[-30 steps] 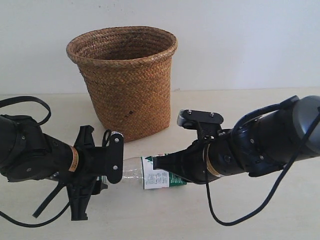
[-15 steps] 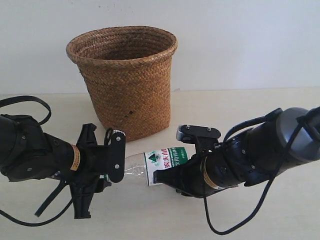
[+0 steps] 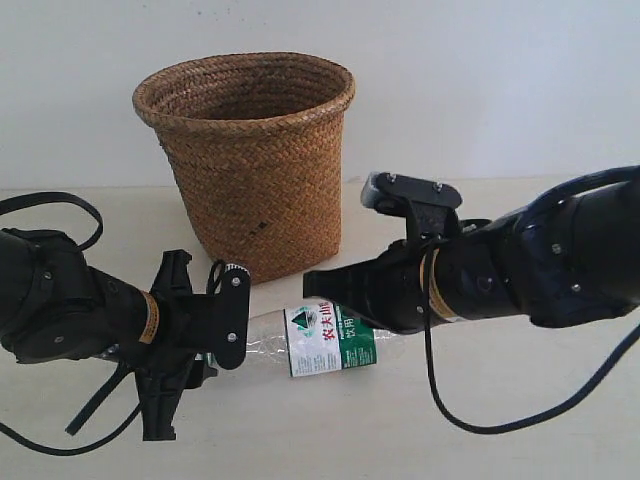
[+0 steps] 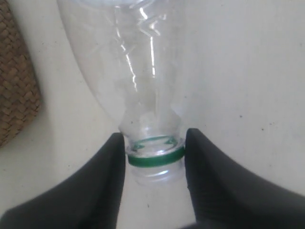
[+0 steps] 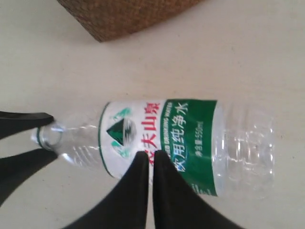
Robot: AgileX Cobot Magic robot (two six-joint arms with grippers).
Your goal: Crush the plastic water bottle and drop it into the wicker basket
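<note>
Hidden/unclear: in the exterior view the mouth of the plastic water bottle (image 3: 325, 340) sits behind the left gripper (image 3: 232, 335), and its base end is partly covered by the right arm. The left wrist view cuts the bottle off above the shoulder. Both wrist views show only an edge of the wicker basket (image 3: 250, 165).

Pose: the left arm reaches in low from 9 o'clock. Its fingers (image 4: 112, 162) pinch the bottle's neck at the green ring (image 4: 155, 160), one on each side. The right arm comes in from 3 o'clock, raised. The right gripper (image 5: 150, 156) has its fingers pressed together over the label (image 5: 157, 138), holding nothing. Cannot tell whether the tips touch the bottle.

Position: the bottle lies on its side on the table (image 3: 520, 410), neck toward 9 o'clock. The basket stands upright at its 12 o'clock, near but apart.

Writing: red characters, 夫山泉 legible, the first one blocked by the fingers. White 饮用纯净水 on green. The small print is mostly unreadable; "550ml" is just made out.
</note>
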